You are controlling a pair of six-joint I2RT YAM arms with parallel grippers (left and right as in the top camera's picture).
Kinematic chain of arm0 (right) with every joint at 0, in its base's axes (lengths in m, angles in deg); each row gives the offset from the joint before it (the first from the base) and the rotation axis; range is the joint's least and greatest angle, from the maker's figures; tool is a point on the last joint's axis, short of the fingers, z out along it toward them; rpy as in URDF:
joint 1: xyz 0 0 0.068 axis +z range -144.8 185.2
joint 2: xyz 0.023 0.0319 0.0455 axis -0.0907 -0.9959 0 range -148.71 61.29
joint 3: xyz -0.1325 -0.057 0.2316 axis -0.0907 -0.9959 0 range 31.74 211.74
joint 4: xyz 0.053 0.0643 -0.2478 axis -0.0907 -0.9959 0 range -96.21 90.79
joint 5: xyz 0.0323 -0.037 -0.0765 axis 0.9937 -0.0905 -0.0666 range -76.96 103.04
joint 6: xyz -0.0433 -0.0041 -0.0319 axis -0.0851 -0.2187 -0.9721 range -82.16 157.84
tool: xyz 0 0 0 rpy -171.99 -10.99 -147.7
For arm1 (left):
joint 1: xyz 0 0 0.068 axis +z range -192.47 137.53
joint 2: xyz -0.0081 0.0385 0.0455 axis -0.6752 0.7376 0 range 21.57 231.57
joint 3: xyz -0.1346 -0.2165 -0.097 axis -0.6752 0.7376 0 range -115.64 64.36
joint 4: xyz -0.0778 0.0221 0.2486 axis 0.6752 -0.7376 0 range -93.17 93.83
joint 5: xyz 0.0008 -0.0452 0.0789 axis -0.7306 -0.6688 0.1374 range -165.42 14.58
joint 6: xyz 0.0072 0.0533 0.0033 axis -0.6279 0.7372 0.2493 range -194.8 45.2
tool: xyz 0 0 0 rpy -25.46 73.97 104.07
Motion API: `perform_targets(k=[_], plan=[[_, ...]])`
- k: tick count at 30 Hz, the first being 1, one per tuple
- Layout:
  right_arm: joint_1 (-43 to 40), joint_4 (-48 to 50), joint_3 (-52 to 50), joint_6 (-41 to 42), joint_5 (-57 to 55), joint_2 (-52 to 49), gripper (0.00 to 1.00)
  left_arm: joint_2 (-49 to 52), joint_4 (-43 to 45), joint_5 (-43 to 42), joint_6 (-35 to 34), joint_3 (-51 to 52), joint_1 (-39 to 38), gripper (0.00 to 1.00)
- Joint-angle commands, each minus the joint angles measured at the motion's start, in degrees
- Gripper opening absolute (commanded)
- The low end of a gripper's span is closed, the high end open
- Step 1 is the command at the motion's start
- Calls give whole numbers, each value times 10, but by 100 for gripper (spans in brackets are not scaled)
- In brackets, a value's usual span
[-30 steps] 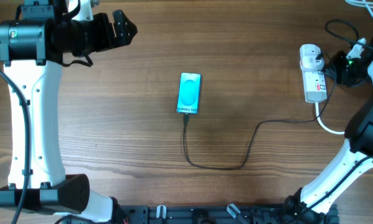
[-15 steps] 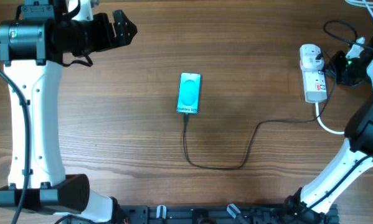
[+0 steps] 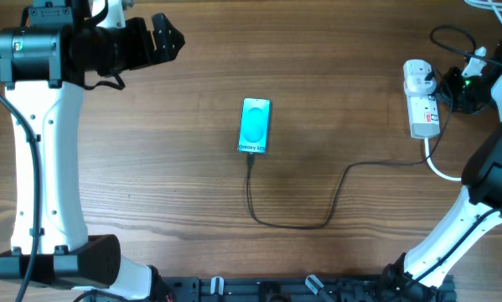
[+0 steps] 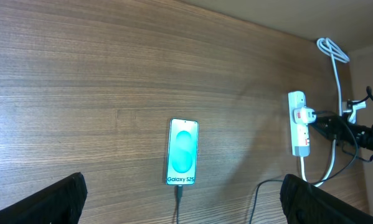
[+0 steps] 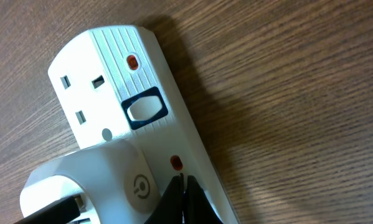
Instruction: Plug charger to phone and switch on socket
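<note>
The phone [image 3: 256, 126] lies flat mid-table with its cyan screen lit; it also shows in the left wrist view [image 4: 182, 152]. The thin black charger cable [image 3: 292, 224] runs from the phone's bottom edge, where its connector [image 4: 179, 190] meets the phone, in a loop to the right. The white socket strip [image 3: 423, 105] lies at the right; a white plug [image 5: 99, 183] sits in it. My right gripper [image 5: 182, 180] is shut, its tips resting on the socket [image 5: 111, 50] just below a small red dot [image 5: 175, 163]. My left gripper [image 4: 183, 186] is open and empty, high up to the left of the phone.
A thick white cable [image 3: 439, 168] leaves the socket's near end. A white rocker in a dark frame [image 5: 146, 109] and another red dot [image 5: 132, 61] sit further along the strip. The left arm [image 3: 41, 126] stands along the left edge, the right arm [image 3: 485, 176] at the right.
My right wrist has shifted slightly towards the far side by the socket. The phone, charger cable and left arm have not moved.
</note>
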Motion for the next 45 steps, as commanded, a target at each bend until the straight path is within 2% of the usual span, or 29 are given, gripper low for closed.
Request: perform_targets(k=[1,8,15,38,45], plan=[[17,-31,-10,-5,-1,-16,4,-2,2,1,1,0,0,100],[19,-37,-14,2,-2,-17,4,-2,2,1,1,0,0,100],[27,-16,-59,12,-1,-17,4,-2,2,1,1,0,0,100],[35,-46,-63,12,-5,-17,4,-2,2,1,1,0,0,100],[-26,-27,4,133,-74,1,4,-2,2,1,1,0,0,100]])
